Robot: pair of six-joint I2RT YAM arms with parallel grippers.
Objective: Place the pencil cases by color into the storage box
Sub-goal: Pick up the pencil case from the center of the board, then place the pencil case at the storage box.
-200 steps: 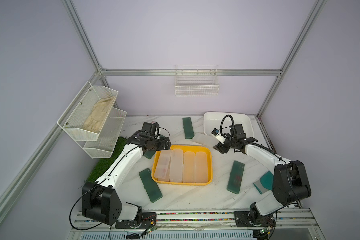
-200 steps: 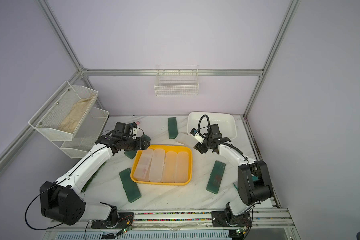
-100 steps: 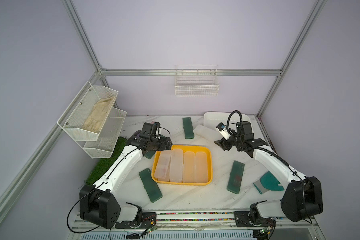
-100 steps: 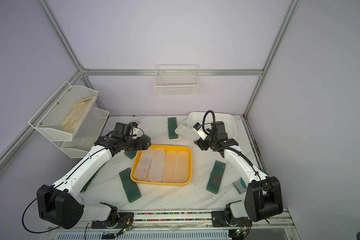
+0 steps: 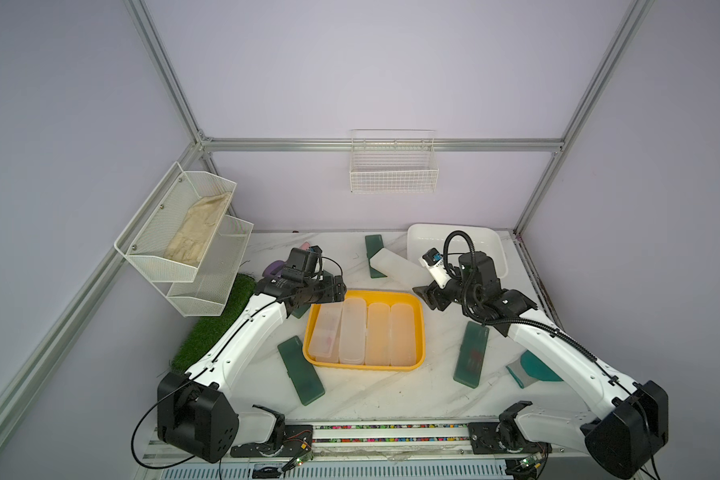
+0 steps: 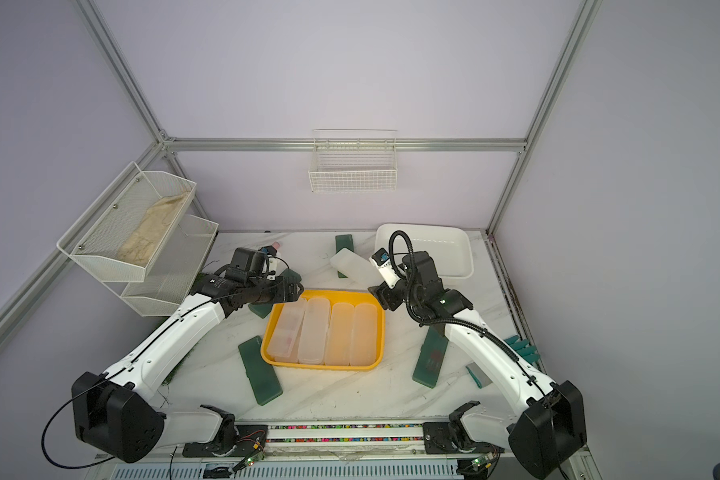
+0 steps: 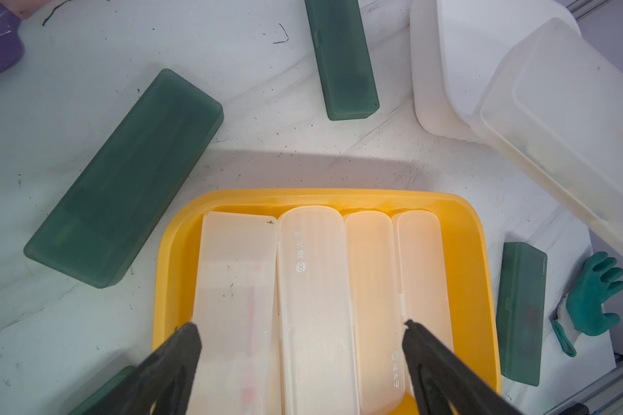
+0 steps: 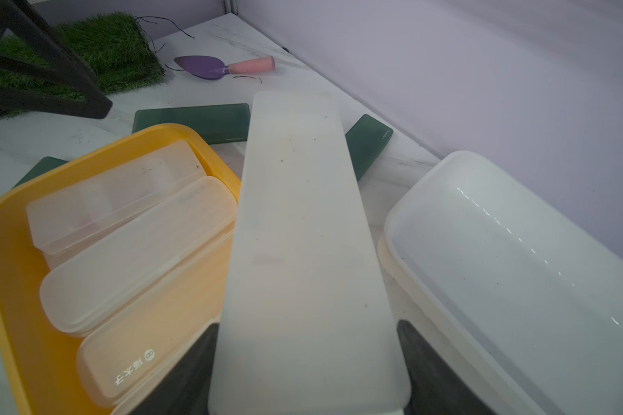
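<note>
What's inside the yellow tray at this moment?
Four frosted pencil cases lie side by side in the yellow tray, none green. They cover most of its floor, so anything beneath them is hidden.

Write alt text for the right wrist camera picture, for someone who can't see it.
The right gripper is shut on a long frosted white pencil case, which juts out between a yellow tray holding more frosted cases and a white tub. Dark green cases lie on the table beyond.
</note>
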